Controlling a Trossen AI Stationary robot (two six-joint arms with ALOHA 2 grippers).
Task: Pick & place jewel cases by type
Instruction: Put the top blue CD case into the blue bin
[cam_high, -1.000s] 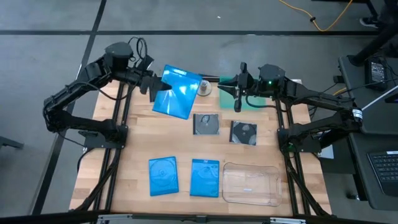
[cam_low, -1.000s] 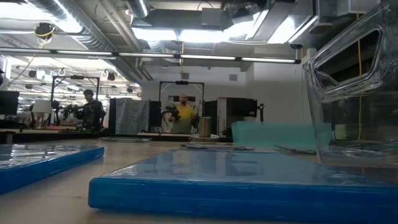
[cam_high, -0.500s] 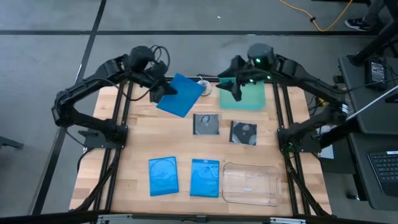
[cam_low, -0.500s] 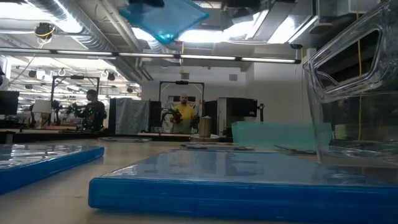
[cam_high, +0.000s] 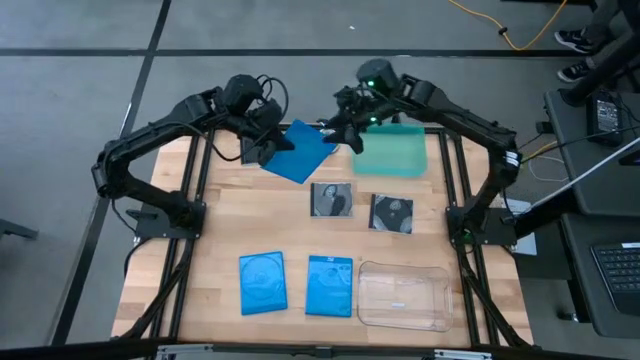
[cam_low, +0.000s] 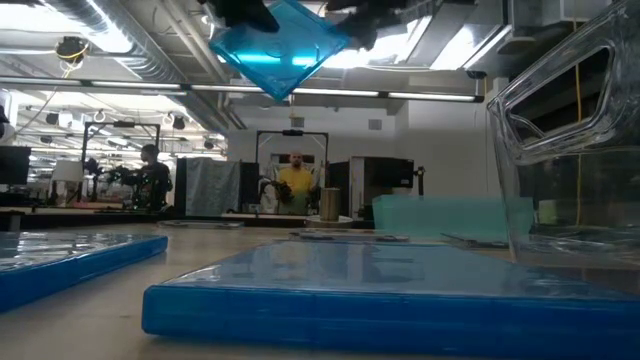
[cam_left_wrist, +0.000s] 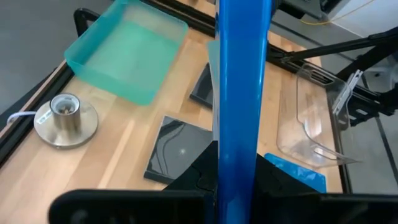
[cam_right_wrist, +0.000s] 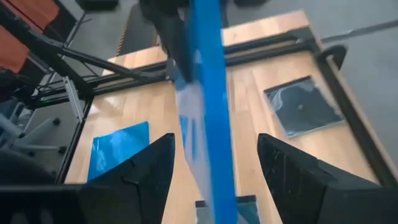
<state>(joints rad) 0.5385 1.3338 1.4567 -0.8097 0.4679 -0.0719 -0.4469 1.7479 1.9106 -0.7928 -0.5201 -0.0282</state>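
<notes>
High view: left gripper (cam_high: 268, 143) clamped on a blue case (cam_high: 303, 152) held above the desk's far edge; right gripper (cam_high: 343, 128) spread wide at the case's opposite side. Low view: case (cam_low: 280, 45) aloft, tilted. Left wrist view: case (cam_left_wrist: 239, 93) edge-on between the fingers. Right wrist view: case (cam_right_wrist: 208, 118) between the parted fingers (cam_right_wrist: 146, 171), contact unclear.
</notes>
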